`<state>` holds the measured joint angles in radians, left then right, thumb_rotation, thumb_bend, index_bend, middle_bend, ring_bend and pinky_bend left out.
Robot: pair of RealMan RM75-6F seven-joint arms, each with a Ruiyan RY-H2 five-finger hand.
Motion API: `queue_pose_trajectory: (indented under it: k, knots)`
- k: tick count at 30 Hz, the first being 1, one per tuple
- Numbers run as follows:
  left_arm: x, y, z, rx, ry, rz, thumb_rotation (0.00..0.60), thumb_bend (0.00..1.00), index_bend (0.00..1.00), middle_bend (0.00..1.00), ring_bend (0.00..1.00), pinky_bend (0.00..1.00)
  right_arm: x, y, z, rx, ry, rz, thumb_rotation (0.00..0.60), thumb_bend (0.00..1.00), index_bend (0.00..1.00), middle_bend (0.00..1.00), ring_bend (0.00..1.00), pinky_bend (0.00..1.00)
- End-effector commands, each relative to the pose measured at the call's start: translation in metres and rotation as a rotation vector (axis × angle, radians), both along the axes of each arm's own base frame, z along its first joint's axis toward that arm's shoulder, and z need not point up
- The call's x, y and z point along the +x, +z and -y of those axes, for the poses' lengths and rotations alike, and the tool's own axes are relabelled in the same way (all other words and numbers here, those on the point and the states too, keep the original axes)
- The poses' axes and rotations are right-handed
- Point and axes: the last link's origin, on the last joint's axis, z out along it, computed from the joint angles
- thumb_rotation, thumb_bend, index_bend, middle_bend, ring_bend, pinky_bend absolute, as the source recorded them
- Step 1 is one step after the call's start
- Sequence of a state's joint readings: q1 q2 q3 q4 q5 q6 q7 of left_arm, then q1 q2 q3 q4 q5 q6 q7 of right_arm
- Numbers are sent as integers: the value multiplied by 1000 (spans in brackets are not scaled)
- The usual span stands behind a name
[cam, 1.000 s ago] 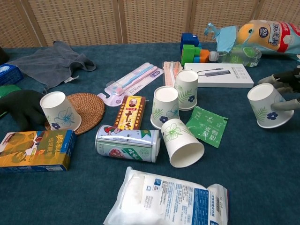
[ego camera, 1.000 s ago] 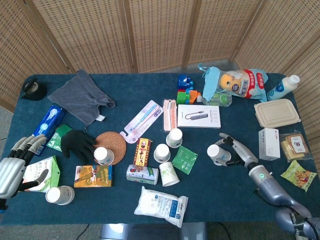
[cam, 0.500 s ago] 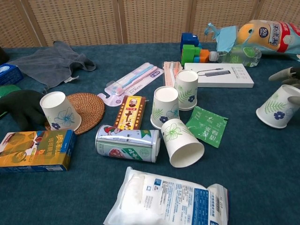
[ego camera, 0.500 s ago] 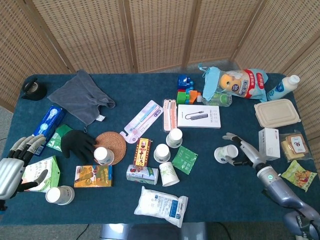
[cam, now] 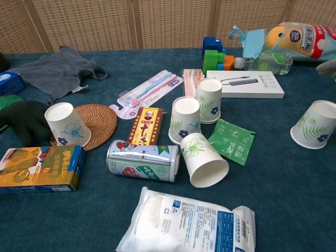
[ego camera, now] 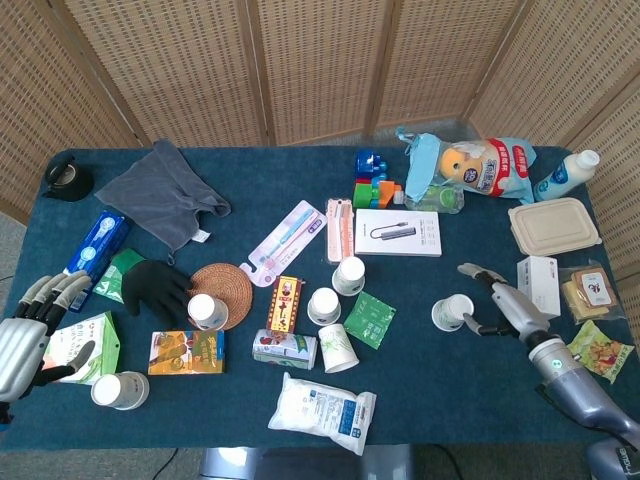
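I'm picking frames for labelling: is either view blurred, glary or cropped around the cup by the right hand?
Head view: even light, sharp, paper cup and right hand fully visible. Chest view: cup sharp, hand mostly outside the frame; mild glare on the can.

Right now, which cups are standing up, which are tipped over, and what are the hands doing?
Paper cup by right hand: upside down, free.
Cup by green sachet: tipped over.
Cup on woven coaster: upside down.
Right hand: open, beside cup.
Left hand: open, holding nothing.
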<state>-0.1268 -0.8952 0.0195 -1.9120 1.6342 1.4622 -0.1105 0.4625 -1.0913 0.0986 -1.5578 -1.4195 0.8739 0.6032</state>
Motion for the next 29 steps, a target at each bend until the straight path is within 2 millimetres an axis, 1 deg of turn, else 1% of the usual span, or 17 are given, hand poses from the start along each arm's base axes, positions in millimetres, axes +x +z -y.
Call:
queue_pose_trajectory:
  k: [1, 5, 9, 12, 18, 24, 29]
  knots:
    - [-1, -2, 1, -1, 8, -4, 600, 413, 0, 89, 45, 0, 6, 18, -6, -92, 19, -36, 600, 482, 97, 0, 0, 0]
    - [-1, -4, 2, 0, 13, -10, 600, 412, 0, 89, 45, 0, 11, 30, -11, -181, 38, -101, 600, 483, 107, 0, 0, 0]
    - [-3, -7, 3, 3, 25, -25, 600, 412, 0, 89, 45, 0, 8, 39, -16, -264, 49, -204, 600, 483, 112, 0, 0, 0]
    - [-4, -9, 3, 0, 33, -35, 600, 412, 0, 89, 45, 0, 5, 43, -22, -331, 66, -312, 600, 485, 116, 0, 0, 0]
    - [-4, -13, 1, 7, 41, -45, 600, 412, 0, 89, 44, 0, 1, 47, -36, -428, 63, -446, 600, 483, 117, 0, 0, 0]
    - [-5, -17, -1, -2, 49, -39, 600, 412, 0, 90, 44, 0, -3, 51, -49, -468, 38, -477, 600, 484, 116, 0, 0, 0]
    - [-5, -19, -2, -8, 50, -37, 600, 412, 0, 90, 44, 0, -5, 51, -54, -464, 31, -474, 600, 482, 116, 0, 0, 0]
